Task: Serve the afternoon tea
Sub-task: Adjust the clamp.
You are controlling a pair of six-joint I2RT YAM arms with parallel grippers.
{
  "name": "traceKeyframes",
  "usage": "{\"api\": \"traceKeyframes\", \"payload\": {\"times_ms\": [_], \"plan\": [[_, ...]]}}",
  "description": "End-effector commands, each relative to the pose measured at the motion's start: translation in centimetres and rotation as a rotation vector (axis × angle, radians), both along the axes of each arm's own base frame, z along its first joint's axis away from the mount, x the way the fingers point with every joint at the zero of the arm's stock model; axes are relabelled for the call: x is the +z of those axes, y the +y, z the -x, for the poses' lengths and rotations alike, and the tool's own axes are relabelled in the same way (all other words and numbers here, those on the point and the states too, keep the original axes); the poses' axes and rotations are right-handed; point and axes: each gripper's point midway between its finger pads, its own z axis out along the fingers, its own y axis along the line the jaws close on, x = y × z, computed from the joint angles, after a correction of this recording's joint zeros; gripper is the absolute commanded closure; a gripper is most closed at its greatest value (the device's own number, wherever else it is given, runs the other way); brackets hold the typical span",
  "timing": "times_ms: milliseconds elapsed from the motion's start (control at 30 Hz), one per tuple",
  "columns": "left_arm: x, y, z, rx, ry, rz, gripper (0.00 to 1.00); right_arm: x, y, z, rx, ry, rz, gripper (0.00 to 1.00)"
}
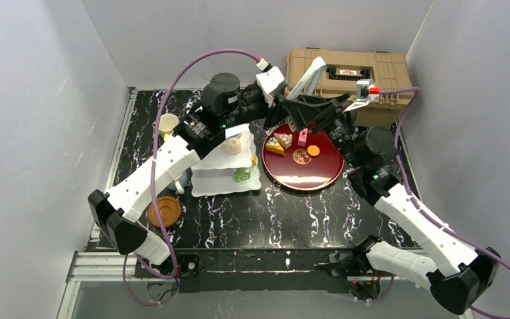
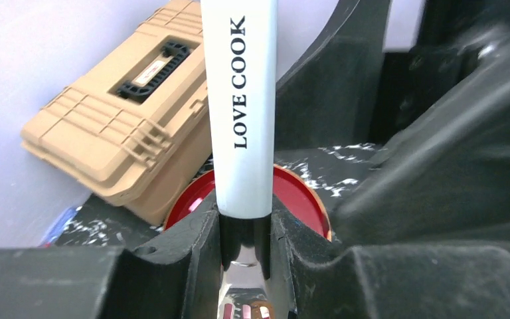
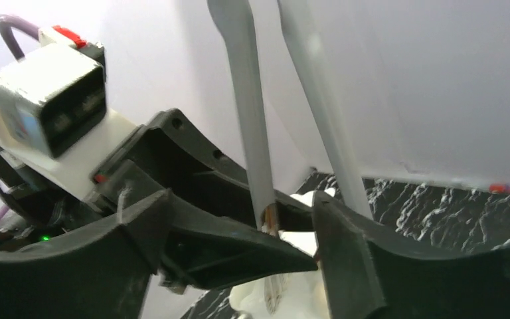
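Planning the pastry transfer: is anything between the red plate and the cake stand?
Nothing visible on the table: the red plate lies right beside the cake stand. Overhead, though, the left arm passes above the stand's far corner, its left pincer closed on the tongs.

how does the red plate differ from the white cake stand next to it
The red plate is one flat round disc; the white cake stand is scalloped and stacked in tiers. The red plate carries about five toy pastries spread out; the white cake stand shows only a couple. Both sit on the black marbled table and hold pastries.
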Motion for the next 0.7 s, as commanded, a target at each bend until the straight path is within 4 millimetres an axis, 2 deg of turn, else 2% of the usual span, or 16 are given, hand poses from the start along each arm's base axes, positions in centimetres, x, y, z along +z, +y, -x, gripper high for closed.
{"api": "traceKeyframes", "payload": {"times_ms": [0,200,300,500,567,667], "plan": [[1.2,1.4,-0.2,0.036,-0.154,-0.021,0.93,1.6,-0.9,1.1,-0.014,0.063,0.078,0.03],[0.4,1.8,-0.2,0.013,-0.290,-0.066,0.93,-0.5,-3.7,2.1,-0.104,0.211,0.300,0.02],[0.0,1.7,0.5,-0.024,-0.308,-0.074,0.94,-1.7,-4.5,1.6,-0.153,0.262,0.375,0.02],[-0.5,1.8,0.9,-0.036,-0.346,-0.082,0.96,-3.0,-4.3,0.9,-0.165,0.301,0.402,0.02],[-0.9,1.8,1.2,-0.050,-0.356,-0.086,0.96,-4.0,-3.9,0.7,-0.156,0.317,0.397,0.02],[-0.4,1.6,1.4,-0.055,-0.365,-0.077,0.96,-4.1,-3.0,0.5,-0.121,0.298,0.353,0.02]]}}
